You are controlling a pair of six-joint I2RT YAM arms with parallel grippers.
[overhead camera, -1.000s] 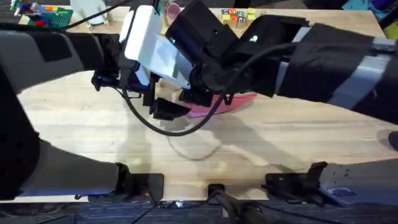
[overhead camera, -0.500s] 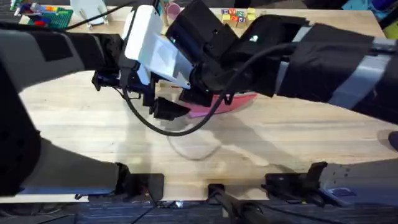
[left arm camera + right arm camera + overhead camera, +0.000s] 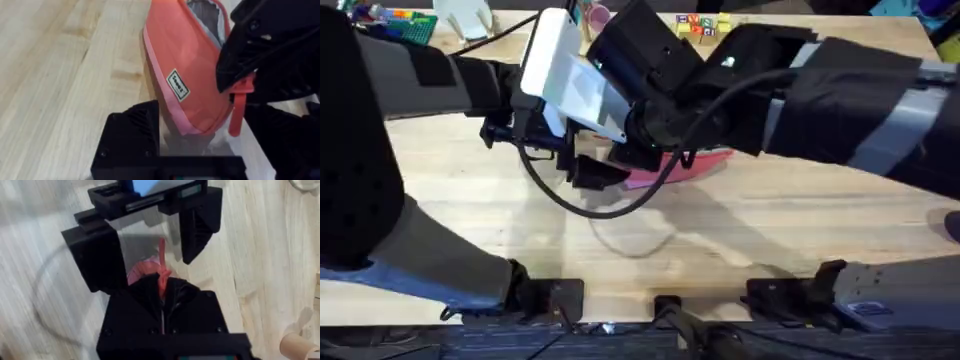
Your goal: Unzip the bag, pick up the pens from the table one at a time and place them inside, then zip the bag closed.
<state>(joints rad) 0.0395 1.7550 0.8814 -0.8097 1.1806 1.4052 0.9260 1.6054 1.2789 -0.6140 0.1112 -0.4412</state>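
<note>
Grippers are meeting over the soft pink fabric pouch (image 3: 187, 80) near the light wooden tabletop (image 3: 770, 230)'s middle. The right gripper (image 3: 162, 297) is pinching the pouch's pink zipper tab (image 3: 239, 107); the left gripper (image 3: 150, 235) is standing open around the pouch's end. Judging by this, zipping wants a braced pouch and a pull straight along the zipper.

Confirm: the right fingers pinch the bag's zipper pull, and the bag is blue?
Not quite. The bag is pink, as the left wrist view shows. The right gripper does pinch the pull.

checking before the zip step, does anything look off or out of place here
Nothing looks spilled or damaged. The pink bag lies on the table, its far end gaping open on a grey lining. The right gripper is shut on the bag's pink zipper pull strap, while the left gripper straddles the bag's near tip.
</note>
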